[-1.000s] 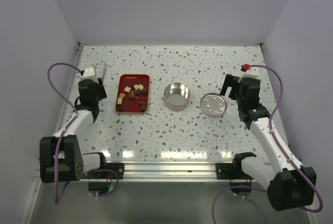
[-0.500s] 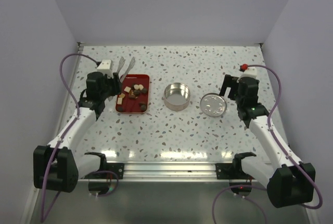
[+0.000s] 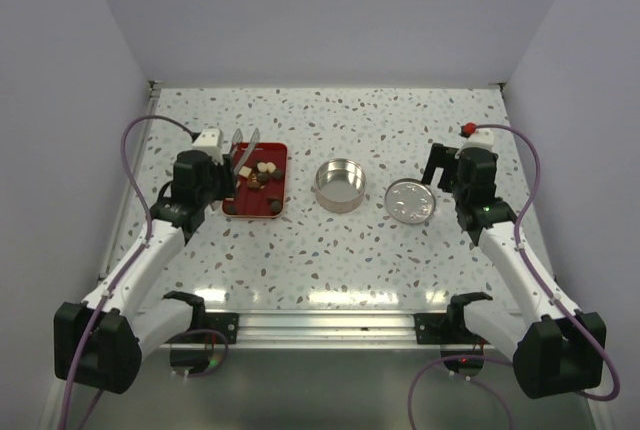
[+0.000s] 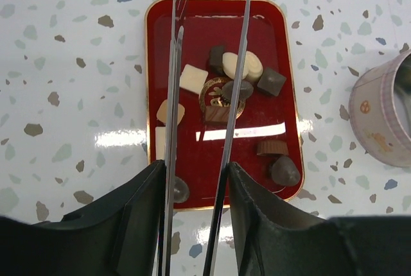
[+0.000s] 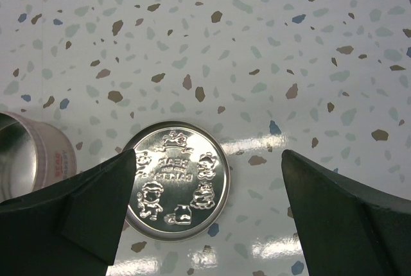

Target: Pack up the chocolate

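Top view: chocolate (image 3: 256,182) on red tray (image 3: 279,155), left worktop; left hand (image 3: 243,139) above tray's left edge.
Left wrist: tongs held open, straddling chocolate (image 4: 232,87).
Right wrist: right hand (image 5: 205,180) spread wide over lid (image 5: 174,188), far from chocolate.

I work in a lab test cell: a speckled terrazzo-pattern worktop (image 3: 330,260) boxed in by plain pale walls (image 3: 330,10), my two arms bolted to an aluminium rail (image 3: 320,322) at the near edge, purple cables (image 3: 120,135) looping loose.
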